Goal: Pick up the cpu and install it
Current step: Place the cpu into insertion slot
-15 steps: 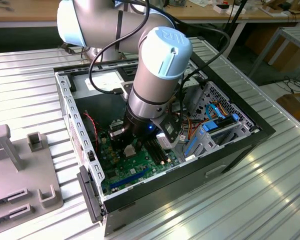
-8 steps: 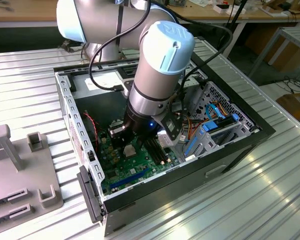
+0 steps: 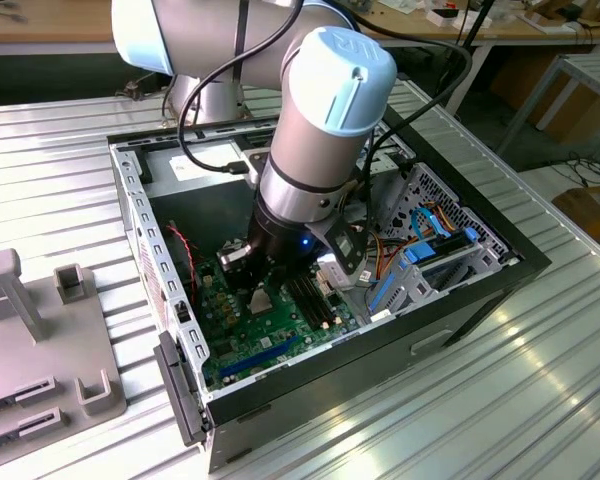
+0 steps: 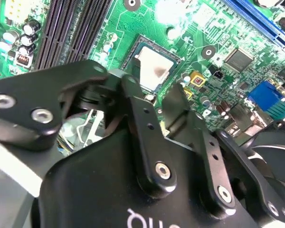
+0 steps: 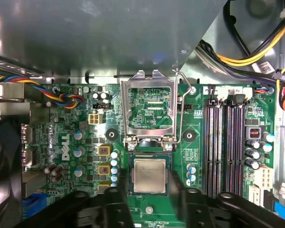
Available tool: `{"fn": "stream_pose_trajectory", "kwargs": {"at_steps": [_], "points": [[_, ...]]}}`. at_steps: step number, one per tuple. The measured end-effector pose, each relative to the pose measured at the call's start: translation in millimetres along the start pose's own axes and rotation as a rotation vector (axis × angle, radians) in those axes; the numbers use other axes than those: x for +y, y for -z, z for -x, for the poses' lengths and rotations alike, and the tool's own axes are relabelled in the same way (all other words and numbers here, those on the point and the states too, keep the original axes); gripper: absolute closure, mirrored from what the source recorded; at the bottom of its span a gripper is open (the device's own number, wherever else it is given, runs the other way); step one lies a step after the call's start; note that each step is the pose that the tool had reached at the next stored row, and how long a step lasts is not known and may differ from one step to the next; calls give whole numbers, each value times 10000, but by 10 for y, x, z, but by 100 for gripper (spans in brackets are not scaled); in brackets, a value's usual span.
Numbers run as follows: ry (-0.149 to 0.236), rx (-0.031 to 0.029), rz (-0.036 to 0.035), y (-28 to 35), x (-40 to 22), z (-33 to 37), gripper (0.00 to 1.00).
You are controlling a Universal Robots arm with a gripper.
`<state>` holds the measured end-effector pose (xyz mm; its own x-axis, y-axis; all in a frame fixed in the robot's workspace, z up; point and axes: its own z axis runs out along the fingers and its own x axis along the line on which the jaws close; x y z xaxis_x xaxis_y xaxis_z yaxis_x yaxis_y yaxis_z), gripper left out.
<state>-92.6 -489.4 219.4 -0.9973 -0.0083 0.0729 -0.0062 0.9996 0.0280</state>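
My gripper (image 4: 151,97) hangs just above the green motherboard (image 5: 190,142) inside the open computer case (image 3: 450,300). My jaws are spread apart and hold nothing. The cpu (image 5: 149,175) lies flat in the black-framed socket (image 5: 130,175), silvery top up. In the first wrist view it sits in the gap between my two fingers (image 5: 109,199). The socket's metal retention frame (image 5: 149,107) stands flipped open just beside it. The memory slots (image 5: 225,142) run alongside, apart from the chip.
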Motion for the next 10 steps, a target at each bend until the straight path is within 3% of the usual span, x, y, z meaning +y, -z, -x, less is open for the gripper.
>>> {"fn": "stream_pose_trajectory", "kwargs": {"at_steps": [2,4,5,7,10], "points": [[0,2,-1,3,0,0,66],[0,1,0,3,0,0,66],[0,2,-1,3,0,0,78],[0,1,0,3,0,0,89],[0,2,-1,4,0,0,89]]}}
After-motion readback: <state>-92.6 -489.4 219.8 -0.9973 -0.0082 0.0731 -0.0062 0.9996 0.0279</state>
